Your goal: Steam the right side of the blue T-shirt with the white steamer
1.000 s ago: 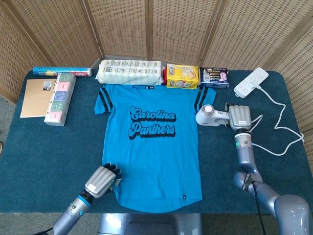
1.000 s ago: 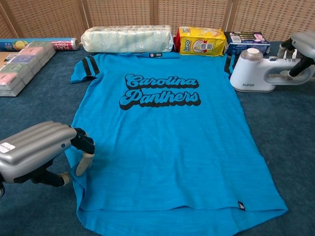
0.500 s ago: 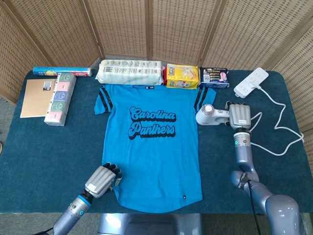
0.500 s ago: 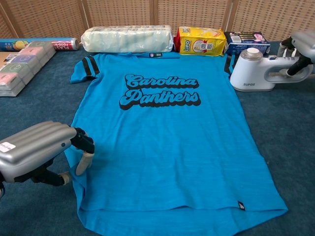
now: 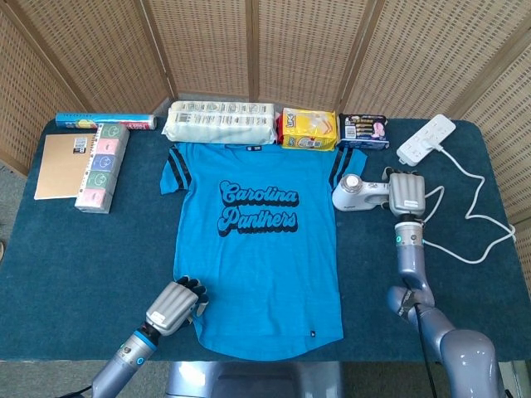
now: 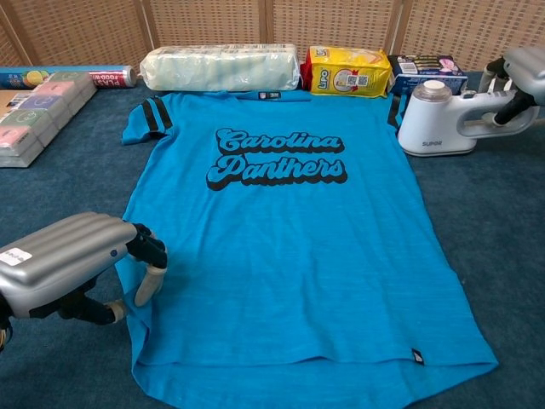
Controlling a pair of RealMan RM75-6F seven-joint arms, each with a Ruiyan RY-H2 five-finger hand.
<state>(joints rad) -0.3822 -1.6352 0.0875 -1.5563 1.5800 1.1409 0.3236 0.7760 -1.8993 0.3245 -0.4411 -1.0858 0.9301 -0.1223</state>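
Note:
The blue T-shirt (image 5: 257,249) (image 6: 281,239) lies flat and face up on the dark blue table, collar at the far side. The white steamer (image 5: 357,194) (image 6: 434,123) stands just off the shirt's right sleeve. My right hand (image 5: 406,194) (image 6: 521,72) grips its handle, fingers wrapped around it. My left hand (image 5: 176,305) (image 6: 68,260) rests at the shirt's near left hem. Its curled fingertips press on the cloth edge and its thumb lies beside the shirt.
Along the far edge sit a long wrapped pack (image 5: 220,122), a yellow packet (image 5: 309,128) and a dark packet (image 5: 362,131). A white power strip (image 5: 426,138) and its cord (image 5: 481,217) lie far right. A notebook (image 5: 62,166) and stacked boxes (image 5: 101,166) are at left.
The right hand has shifted the steamer slightly toward the far side. The left hand has barely moved on the hem.

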